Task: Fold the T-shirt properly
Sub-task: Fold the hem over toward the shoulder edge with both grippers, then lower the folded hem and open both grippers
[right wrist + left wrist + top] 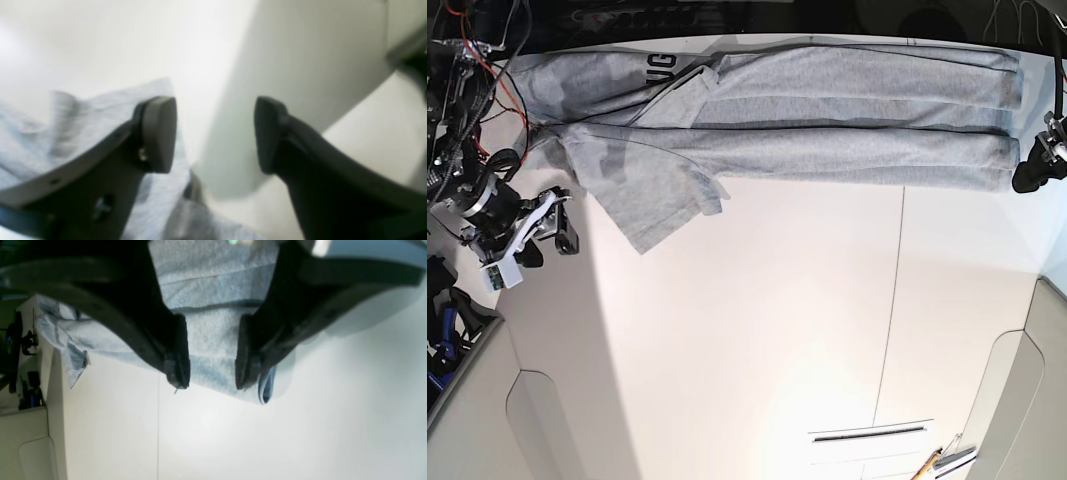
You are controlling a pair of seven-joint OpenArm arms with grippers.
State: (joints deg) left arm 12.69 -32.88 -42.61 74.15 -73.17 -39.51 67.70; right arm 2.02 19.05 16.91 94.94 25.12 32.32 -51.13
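Note:
The heather-grey T-shirt (827, 120) lies in a long folded band along the far edge of the white table (757, 330). One sleeve (662, 205) sticks out toward the front, and black letters (659, 68) show near the collar end. My left gripper (210, 384) is open, and its fingers (176, 353) straddle the shirt's hem edge (213, 340). It also shows at the band's right end in the base view (1032, 170). My right gripper (213, 133) is open and empty beside the shirt's edge (66, 126). In the base view it hovers off the sleeve end (542, 235).
A seam (892, 300) runs across the table. Cables and arm hardware (467, 90) crowd the far left corner. A pen-like tool (937, 460) and a slot lie at the front right. Grey rounded panels (1017, 400) flank the table.

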